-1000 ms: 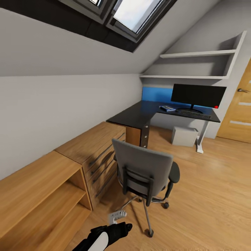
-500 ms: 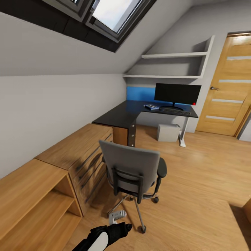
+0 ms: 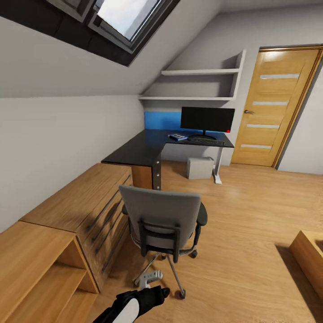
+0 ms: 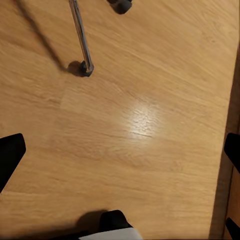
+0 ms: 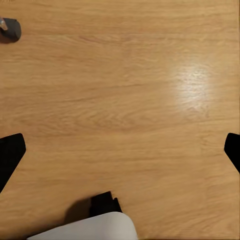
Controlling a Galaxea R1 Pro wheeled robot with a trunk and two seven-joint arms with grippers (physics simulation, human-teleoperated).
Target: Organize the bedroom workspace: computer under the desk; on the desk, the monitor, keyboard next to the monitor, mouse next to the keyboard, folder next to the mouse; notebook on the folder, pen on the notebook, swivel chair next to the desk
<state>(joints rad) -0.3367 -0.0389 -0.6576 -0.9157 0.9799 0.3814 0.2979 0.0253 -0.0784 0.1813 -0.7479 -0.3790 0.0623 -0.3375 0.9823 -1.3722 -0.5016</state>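
Dead centre, near: swivel chair [image 3: 163,220], back toward camera, well apart from tabletop [image 3: 148,146] at 12 o'clock. On tabletop: monitor [image 3: 207,119], keyboard [image 3: 206,140] just before it, folder [image 3: 178,137] at its 9 o'clock. Left tool [image 4: 120,150] and right tool [image 5: 120,150] over wood floor [image 3: 251,215], fingers spread wide, gripping nothing.

There is one swivel chair [image 3: 163,222], one counter [image 3: 143,150], one monitor [image 3: 207,119], one keyboard [image 3: 206,140], one door [image 3: 271,107] and two wall shelves [image 3: 197,72].
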